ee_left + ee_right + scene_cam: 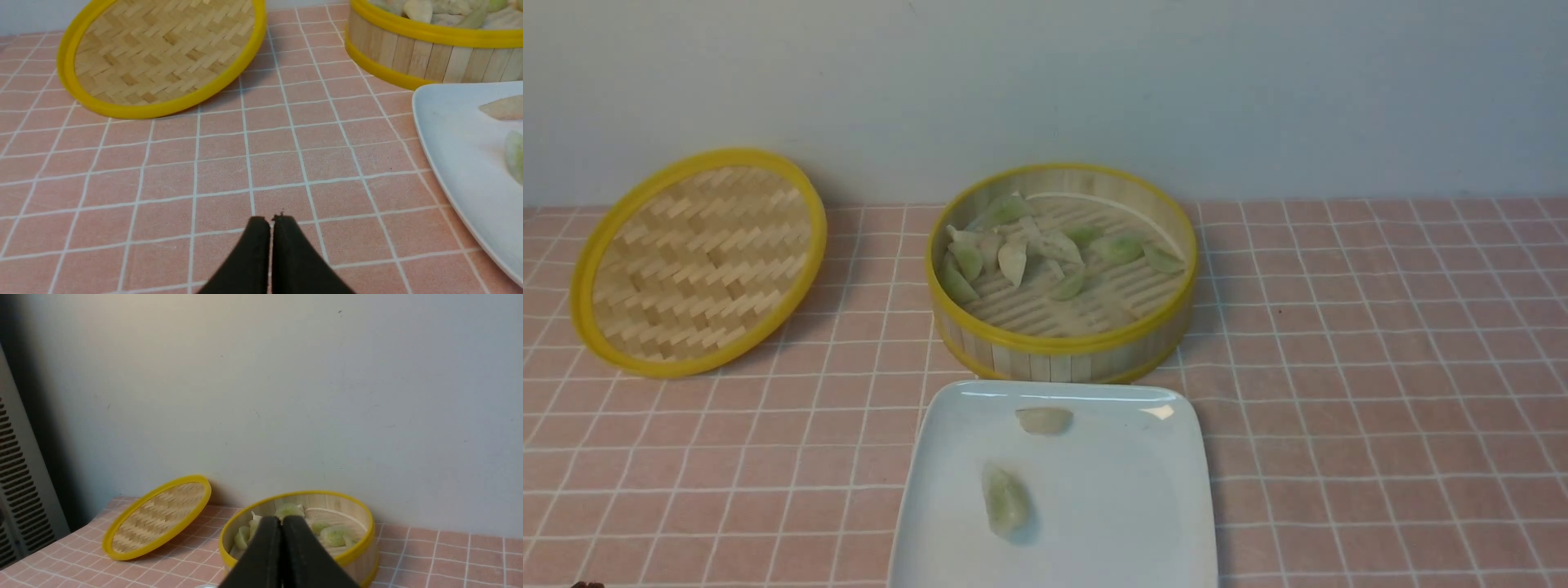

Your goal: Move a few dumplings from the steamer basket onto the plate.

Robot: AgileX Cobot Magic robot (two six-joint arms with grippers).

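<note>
Soft even light, faint shadows, glare on the plate (1176, 412), slight blur.

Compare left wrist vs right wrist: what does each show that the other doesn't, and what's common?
Left wrist only: the plate with two dumplings on it, cut by the frame edge, and the left gripper, jaws together, holding nothing, over the pink grid tablecloth.
Right wrist only: a louvred panel at the side, most of the wall, and the right gripper, jaws together, holding nothing.
Both: the steamer basket with dumplings in it, the woven lid propped at a tilt, and the tablecloth.
</note>
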